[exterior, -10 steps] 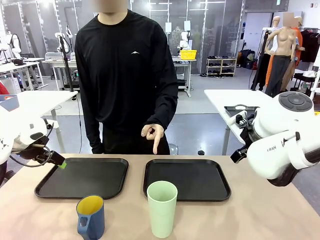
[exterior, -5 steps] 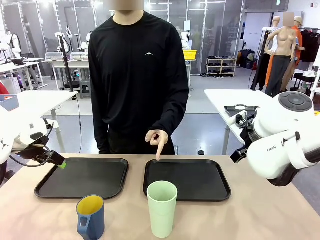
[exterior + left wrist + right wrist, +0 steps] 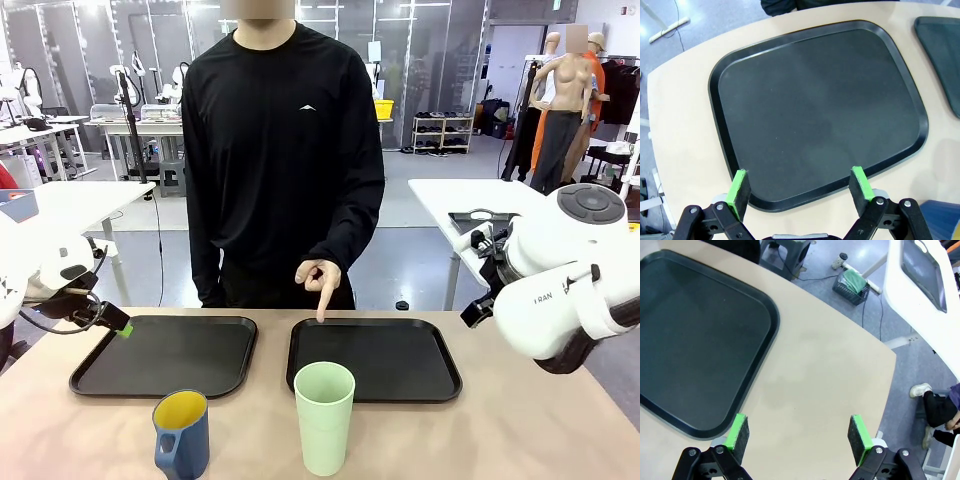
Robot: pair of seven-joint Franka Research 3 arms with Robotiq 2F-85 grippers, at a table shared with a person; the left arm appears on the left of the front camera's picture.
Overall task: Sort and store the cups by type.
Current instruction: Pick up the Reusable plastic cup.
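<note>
In the front view the blue mug point(image 3: 181, 435) and the mint tumbler point(image 3: 324, 417) stand apart at the near edge of the counter point(image 3: 520, 430), before the left tray point(image 3: 165, 355) and the right tray point(image 3: 375, 358). A person's hand point(image 3: 318, 278) points down at the right tray's far rim. In the left wrist view the left gripper point(image 3: 800, 181) hangs over the left tray's rim, jaws spread and empty. In the right wrist view the right gripper point(image 3: 797, 427) hangs above bare counter beside the right tray, jaws spread and empty.

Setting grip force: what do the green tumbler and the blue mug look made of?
The green tumbler looks like matte plastic: even pale colour, thin rim, no glare. The blue mug looks like glazed ceramic, or possibly glossy plastic: faint sheen on its wall, thicker rim, yellow inside.
</note>
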